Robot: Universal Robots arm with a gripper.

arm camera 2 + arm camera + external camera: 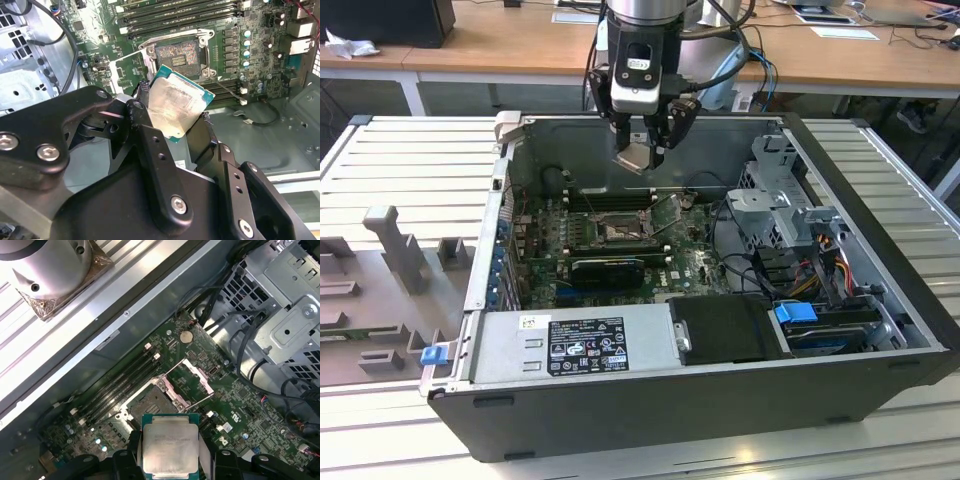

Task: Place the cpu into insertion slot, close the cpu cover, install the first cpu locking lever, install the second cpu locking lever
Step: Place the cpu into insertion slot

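Observation:
My gripper hangs above the open computer case, shut on the cpu, a pale square chip gripped by its edges. In both wrist views the cpu sits between the black fingers, face showing. Below it on the green motherboard lies the insertion slot, bare, with its pin field exposed. The cpu cover, a silver frame plate, stands flipped open beside the slot. A thin wire lever sticks up near the slot.
Long black memory slots run behind the socket. A metal drive cage and cable bundles fill the case toward the exterior view's right. The power supply lies along the near wall. The case walls ring the board.

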